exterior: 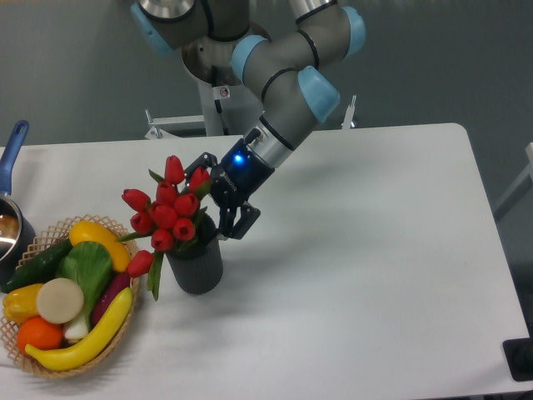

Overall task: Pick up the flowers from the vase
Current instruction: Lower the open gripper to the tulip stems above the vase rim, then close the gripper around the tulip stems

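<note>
reaching down from the upper middle of the fixed camera view, my arm ends in my claw [218, 200], which sits at the right side of the flowers [166, 208], just above the rim of the vase [196, 262]. claw state: fingers spread apart, nothing gripped. one finger [234, 225] hangs just right of the vase rim; the other lies near the upper right buds, and whether it touches them cannot be told. a blue light shows on the claw body.

flowers: red buds with green leaves, seated in the vase, leaning slightly left; one bud droops low on the left side. vase: dark, ribbed, upright on the white worktop [358, 275], left of centre.

basket [25, 354]: woven, at the lower left of the worktop, just beside the vase, loaded with fruit and vegetables, including a banana [83, 340]. pot [10, 218]: blue handle, at the left edge, partly cut off.
</note>
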`<state>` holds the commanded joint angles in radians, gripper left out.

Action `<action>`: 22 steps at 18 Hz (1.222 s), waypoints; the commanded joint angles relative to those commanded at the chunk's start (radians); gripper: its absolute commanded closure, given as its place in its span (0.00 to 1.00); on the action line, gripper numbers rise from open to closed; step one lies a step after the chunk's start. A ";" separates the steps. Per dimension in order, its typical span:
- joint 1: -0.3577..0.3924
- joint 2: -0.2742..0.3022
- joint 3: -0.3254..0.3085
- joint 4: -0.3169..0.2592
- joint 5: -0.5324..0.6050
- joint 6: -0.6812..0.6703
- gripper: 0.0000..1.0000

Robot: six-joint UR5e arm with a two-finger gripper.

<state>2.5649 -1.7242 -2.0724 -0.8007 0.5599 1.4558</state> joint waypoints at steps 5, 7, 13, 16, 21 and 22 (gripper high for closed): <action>-0.008 -0.002 0.015 0.000 -0.018 -0.052 0.00; -0.011 -0.002 0.018 0.000 -0.018 -0.064 0.00; -0.014 -0.002 0.017 0.000 -0.018 -0.064 0.34; -0.014 -0.002 0.017 0.000 -0.018 -0.064 0.47; -0.012 -0.003 0.035 0.000 -0.020 -0.066 0.63; -0.012 -0.003 0.035 0.000 -0.020 -0.068 0.66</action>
<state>2.5525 -1.7273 -2.0371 -0.8007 0.5400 1.3883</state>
